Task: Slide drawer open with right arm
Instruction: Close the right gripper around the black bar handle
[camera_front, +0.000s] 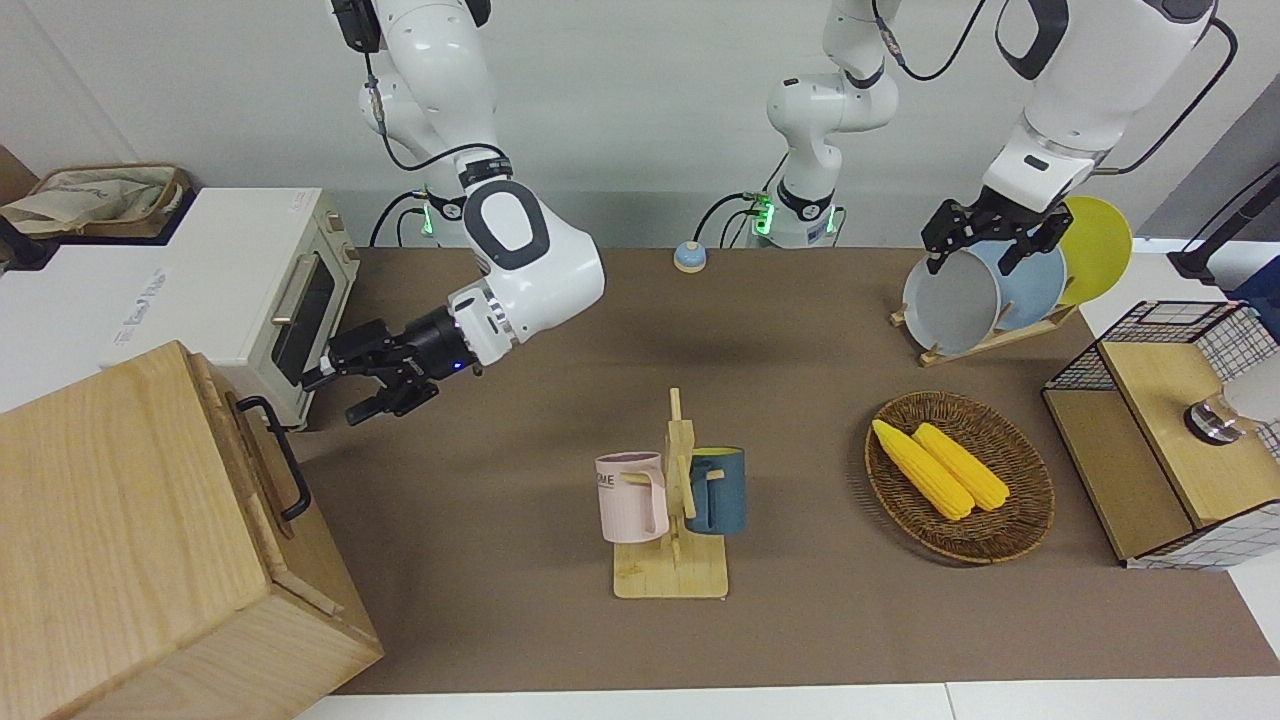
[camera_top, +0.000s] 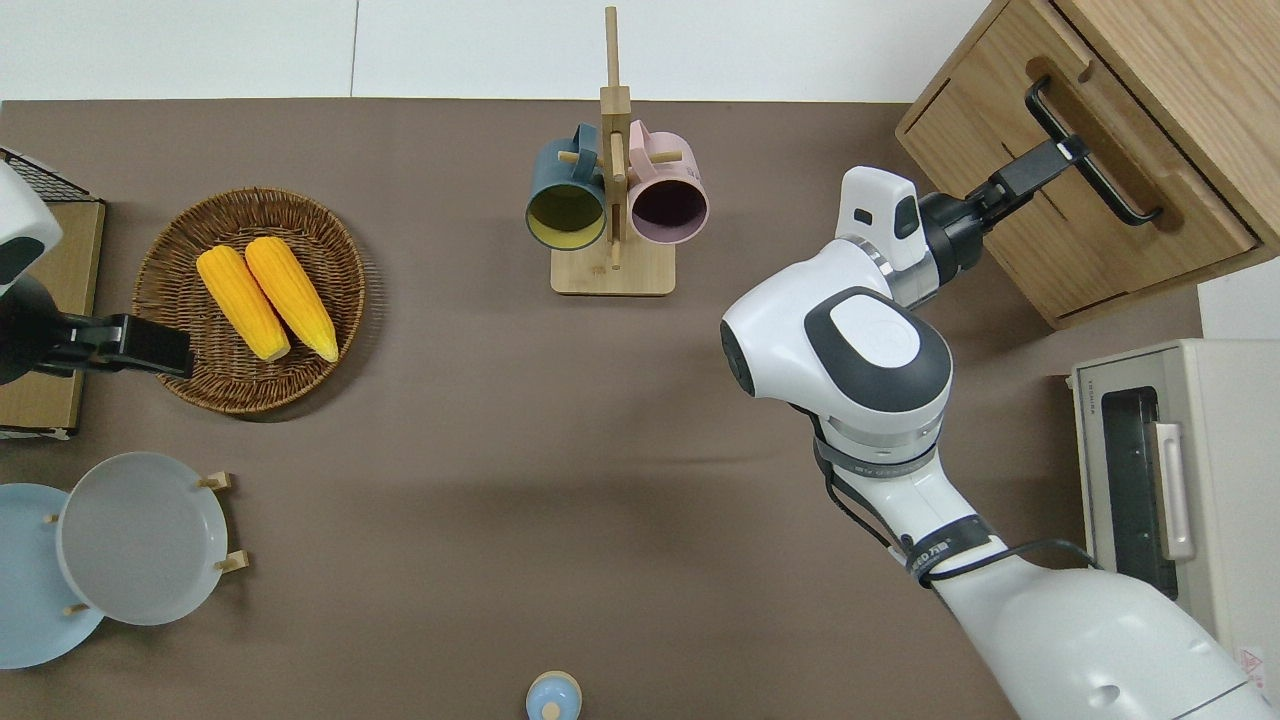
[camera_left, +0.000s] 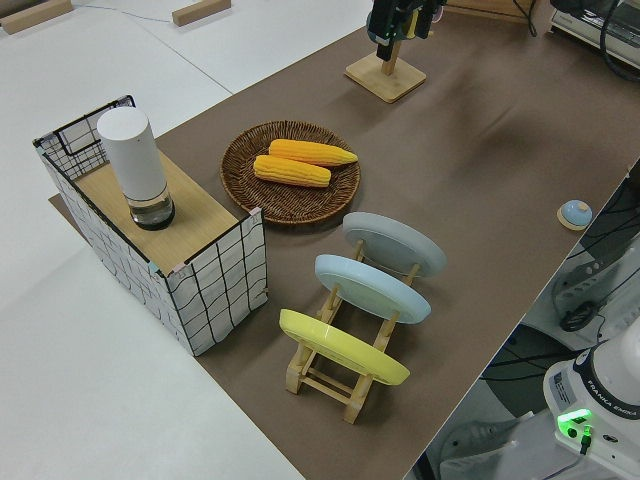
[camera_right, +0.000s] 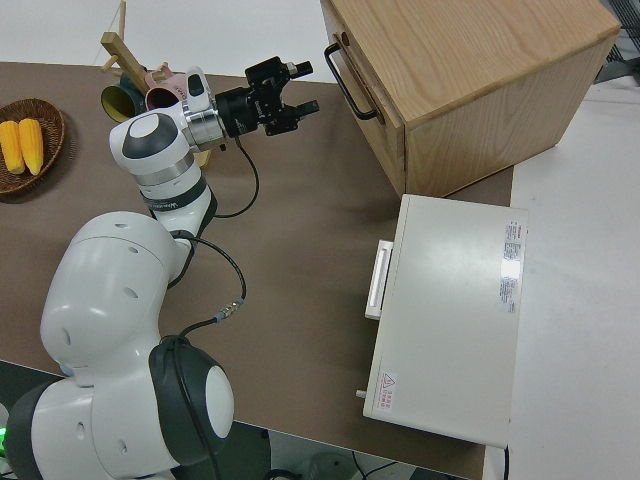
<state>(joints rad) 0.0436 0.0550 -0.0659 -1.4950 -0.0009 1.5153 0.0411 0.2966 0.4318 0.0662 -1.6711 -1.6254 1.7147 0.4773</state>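
Here, drawer (camera_top: 1085, 190): a shallow light-wood front in the pale wooden cabinet (camera_front: 120, 540), at the right arm's end of the table and at the edge farthest from the robots; it sits flush with the cabinet, not pulled out.
Handle (camera_top: 1090, 150): a black metal bar across the drawer front, standing off the wood.
Right gripper (camera_front: 340, 395): reaches level toward the drawer front; its fingers are spread apart, one above the other, and grasp nothing. In the overhead view its tip meets the handle bar; in the front and right side views a gap shows between the fingertips and the bar, so contact cannot be told.
Right arm (camera_top: 860, 350): stretches from the robots' edge out across the brown table (camera_top: 450, 420), elbow bent, a small blue light on the wrist.
Toaster oven (camera_front: 270, 300): white, beside the cabinet and nearer to the robots, door closed.
Mug rack (camera_front: 675, 520): a wooden stand mid-table with a pink and a blue mug hung on it.
Basket (camera_front: 1000, 530): wicker, holding two cobs of corn (camera_front: 940, 465), toward the left arm's end.
Plate rack (camera_left: 345, 375): holds grey, blue and yellow plates upright.
Left arm (camera_front: 1060, 110): parked; its jaws are open.
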